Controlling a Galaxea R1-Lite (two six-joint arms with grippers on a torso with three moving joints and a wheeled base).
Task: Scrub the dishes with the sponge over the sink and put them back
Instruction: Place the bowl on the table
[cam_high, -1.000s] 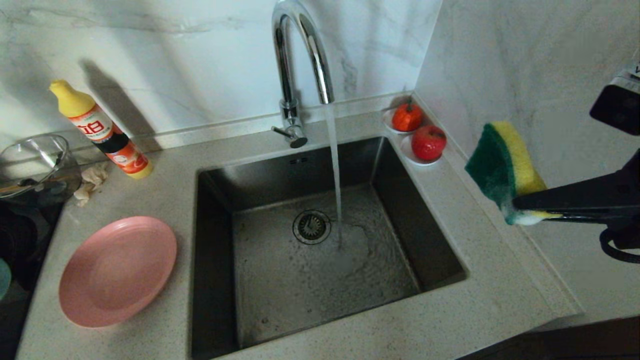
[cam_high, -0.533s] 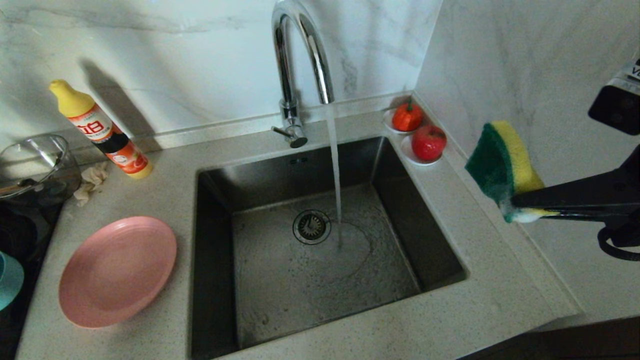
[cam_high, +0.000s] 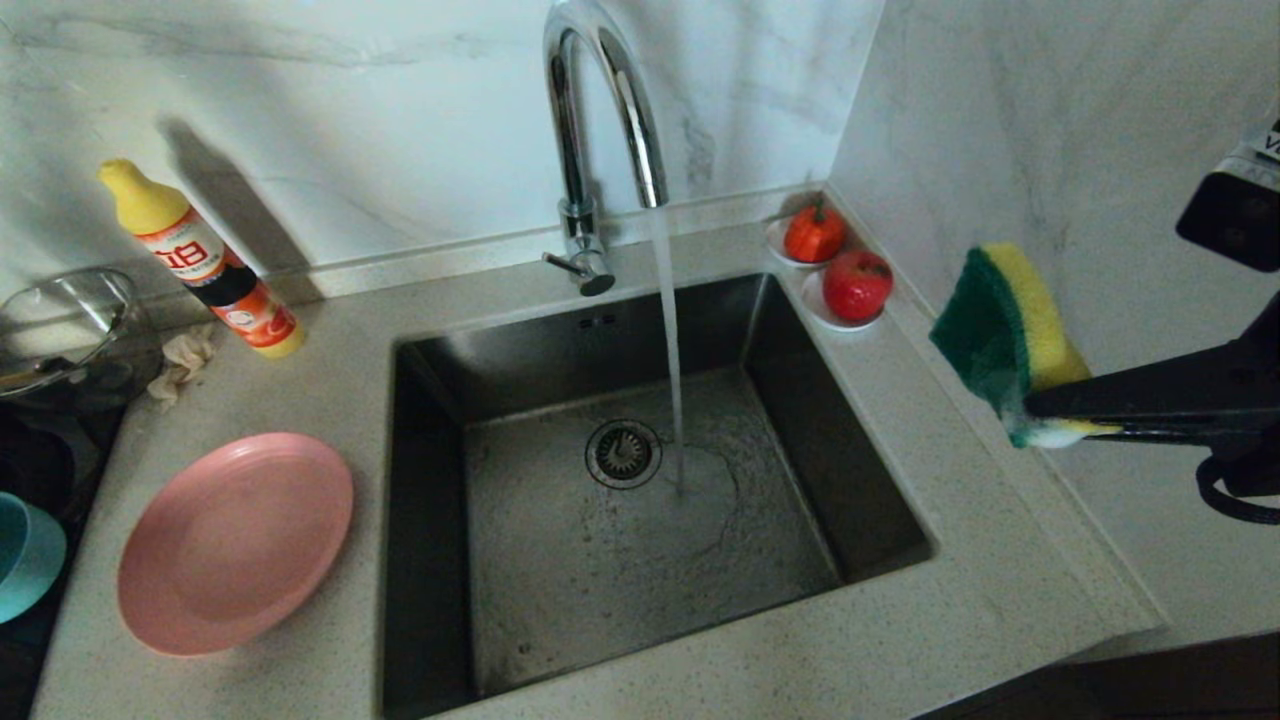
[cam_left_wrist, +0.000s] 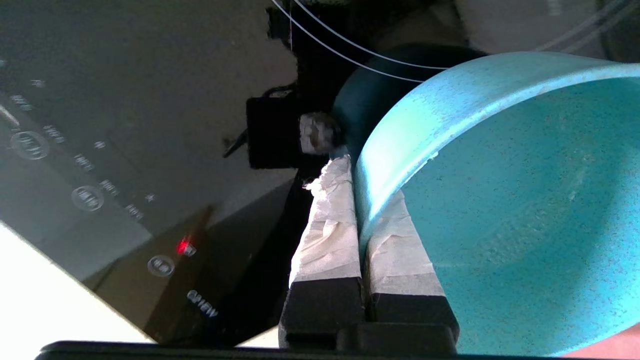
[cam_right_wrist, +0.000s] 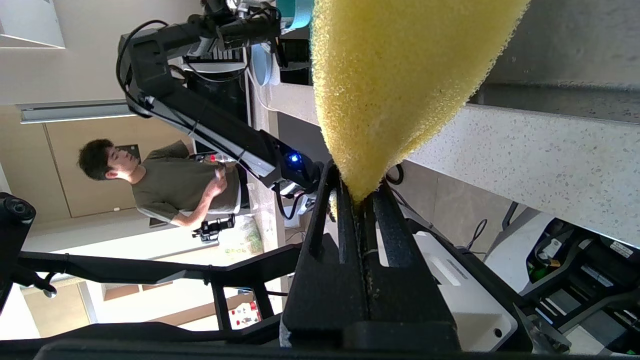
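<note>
Detergent bottle (cam_high: 200, 260) beside glass bowl (cam_high: 65, 325); one orange and one red fruit (cam_high: 857, 284) on saucers; person (cam_right_wrist: 165, 185) behind.

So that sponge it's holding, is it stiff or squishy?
Probably squishy: the sponge narrows to a wedge where the right tool pinches it. It likely weighs little, since it stands out from that one pinched end without drooping. If it has been wetted, it may drip.

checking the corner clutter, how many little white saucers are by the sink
2. Both at the sink's back right corner: one saucer under the orange fruit, one saucer under the red fruit.
</note>
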